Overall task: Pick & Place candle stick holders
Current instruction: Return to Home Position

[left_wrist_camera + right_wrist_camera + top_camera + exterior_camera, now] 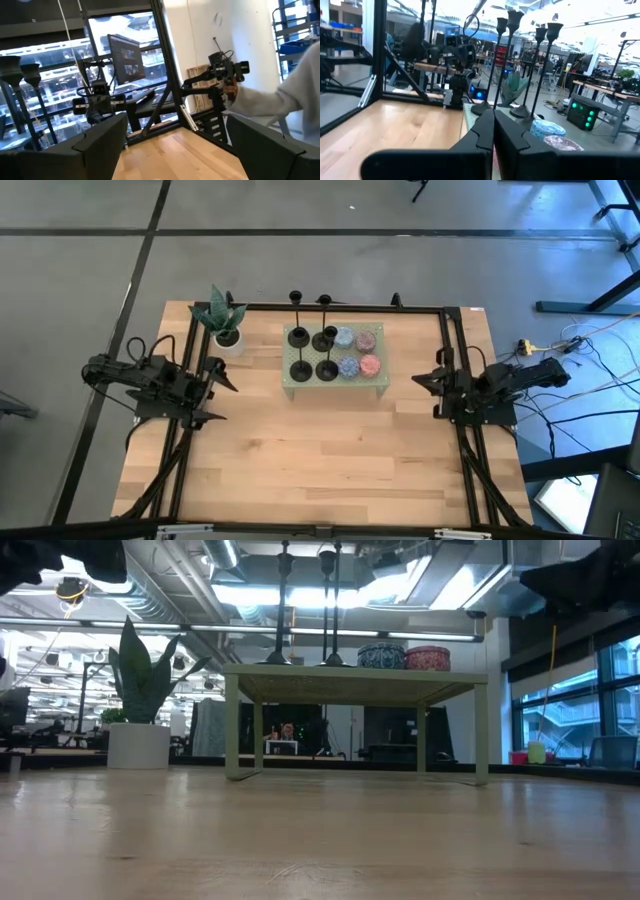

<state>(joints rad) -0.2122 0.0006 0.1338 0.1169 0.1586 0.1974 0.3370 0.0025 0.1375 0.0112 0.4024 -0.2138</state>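
While both arms wait at the worktop's (320,460) sides, I log four holders (300,369) on the shelf (335,387) beside pucks (368,365); left tool (175,134) apart, right tool (493,126) seemingly together.

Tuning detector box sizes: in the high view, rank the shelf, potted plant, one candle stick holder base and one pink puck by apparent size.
1. shelf
2. potted plant
3. candle stick holder base and pink puck: near alike from above, so not ranked.

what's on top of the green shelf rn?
On the shelf: four candle stick holders left, four speckled pucks right. Low view shows only two pucks; the others are hidden behind them.
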